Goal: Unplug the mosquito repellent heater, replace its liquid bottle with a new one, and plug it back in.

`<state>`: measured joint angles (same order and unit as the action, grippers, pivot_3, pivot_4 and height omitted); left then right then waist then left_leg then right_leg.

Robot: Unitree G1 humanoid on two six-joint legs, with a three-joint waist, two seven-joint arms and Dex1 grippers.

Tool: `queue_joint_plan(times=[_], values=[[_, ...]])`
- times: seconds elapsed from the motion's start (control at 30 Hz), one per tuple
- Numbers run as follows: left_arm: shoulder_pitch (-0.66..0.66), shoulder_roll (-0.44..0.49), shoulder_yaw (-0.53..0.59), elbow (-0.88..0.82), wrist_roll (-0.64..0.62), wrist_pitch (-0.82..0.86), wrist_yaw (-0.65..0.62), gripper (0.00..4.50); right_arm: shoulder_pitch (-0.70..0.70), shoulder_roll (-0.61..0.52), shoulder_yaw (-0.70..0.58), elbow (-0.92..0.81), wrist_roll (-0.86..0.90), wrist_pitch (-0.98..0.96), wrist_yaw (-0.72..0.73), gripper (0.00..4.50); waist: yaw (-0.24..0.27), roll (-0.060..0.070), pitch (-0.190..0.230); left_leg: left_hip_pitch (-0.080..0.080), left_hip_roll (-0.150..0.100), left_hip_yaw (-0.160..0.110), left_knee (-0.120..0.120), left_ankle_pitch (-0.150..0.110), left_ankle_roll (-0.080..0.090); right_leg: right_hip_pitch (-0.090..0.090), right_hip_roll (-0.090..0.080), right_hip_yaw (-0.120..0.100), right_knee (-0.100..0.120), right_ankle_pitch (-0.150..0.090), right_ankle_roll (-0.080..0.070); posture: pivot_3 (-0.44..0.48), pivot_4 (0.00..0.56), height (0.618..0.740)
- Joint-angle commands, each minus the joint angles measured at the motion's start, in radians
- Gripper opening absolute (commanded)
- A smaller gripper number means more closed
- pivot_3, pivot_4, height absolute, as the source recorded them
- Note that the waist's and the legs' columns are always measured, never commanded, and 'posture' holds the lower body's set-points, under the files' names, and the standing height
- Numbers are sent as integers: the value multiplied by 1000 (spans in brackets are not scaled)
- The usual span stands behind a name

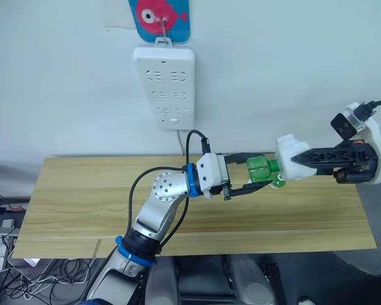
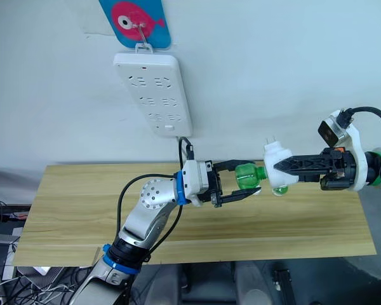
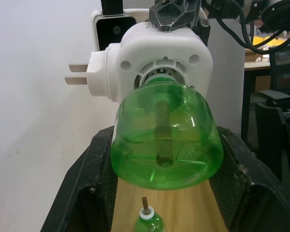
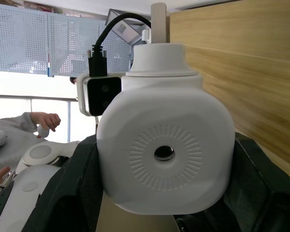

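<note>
Left eye view: above the long light-wood tabletop (image 1: 82, 203), the two arms meet in mid-air. The right gripper (image 1: 301, 159) comes in from the right, its two black fingers clamped on the sides of the small white rounded plastic mosquito repellent heater (image 1: 291, 157), which is off the wall and well apart from the long white power strip (image 1: 164, 86) hanging from a hook on the pale wall under a blue card with a pink fish (image 1: 160, 16). In the right eye view the heater's two metal prongs (image 2: 271, 140) point up and away from the table.

The left gripper (image 1: 249, 179) reaches from the left with its fingers closed around a thumb-sized translucent green bottle (image 1: 262, 169), whose neck sits in the underside of the heater. In the left wrist view the bottle's broad base faces the camera, a dark wick rod (image 3: 163, 128) runs through the liquid toward the heater's ribbed socket, and the black fingers (image 3: 87, 188) press both flanks of the bottle.

A second small green bottle with a bare wick tip in a white collar (image 3: 148, 222) stands upright on the wood below the held pair.

In the right wrist view the heater's face shows a round hole (image 4: 164, 153) ringed by fine radial ribs, and a person's hand (image 4: 47, 120) appears in the background.
</note>
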<state>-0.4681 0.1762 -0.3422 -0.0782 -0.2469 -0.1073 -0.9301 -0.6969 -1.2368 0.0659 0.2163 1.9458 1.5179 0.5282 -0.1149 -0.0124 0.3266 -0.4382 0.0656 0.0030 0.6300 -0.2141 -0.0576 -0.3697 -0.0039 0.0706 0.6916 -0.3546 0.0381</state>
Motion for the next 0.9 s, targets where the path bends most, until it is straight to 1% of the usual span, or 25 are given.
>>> queue_joint_plan(times=[0.03,0.23,0.43,0.67,0.83,0.9], values=[[5,-2,-36,-50,-1,16,-15,2240,-27,11,-22,-53,26,-19,-7,2975,0,0,0,0,0,0,0,0,0,0,0,0,0,0,0,-272,345,740],[-7,-5,-39,-45,-1,23,-12,2240,-42,36,-22,-119,26,-51,-40,2975,0,0,0,0,0,0,0,0,0,0,0,0,0,0,0,-275,344,740],[-18,-18,-39,-46,-9,27,-19,2240,6,49,-28,-198,26,-115,-147,2975,0,0,0,-1,0,0,0,0,0,0,0,0,-1,0,0,-280,342,740],[-14,-22,-34,-45,-16,16,-34,2240,22,44,-40,-227,26,-108,-118,2975,-1,0,0,-1,0,0,0,1,-1,-1,0,-1,0,0,0,-282,337,740],[-9,-26,-34,-42,-12,14,-31,2240,12,44,-38,-224,26,-91,-50,2975,-1,0,0,-1,0,-1,0,1,-1,-1,0,-1,0,0,0,-278,334,740],[-5,-25,-34,-47,-14,18,-27,2240,8,33,-36,-230,26,-82,-9,3706,-1,0,0,-1,0,-1,0,1,-1,-1,0,-1,0,0,0,-277,333,740]])
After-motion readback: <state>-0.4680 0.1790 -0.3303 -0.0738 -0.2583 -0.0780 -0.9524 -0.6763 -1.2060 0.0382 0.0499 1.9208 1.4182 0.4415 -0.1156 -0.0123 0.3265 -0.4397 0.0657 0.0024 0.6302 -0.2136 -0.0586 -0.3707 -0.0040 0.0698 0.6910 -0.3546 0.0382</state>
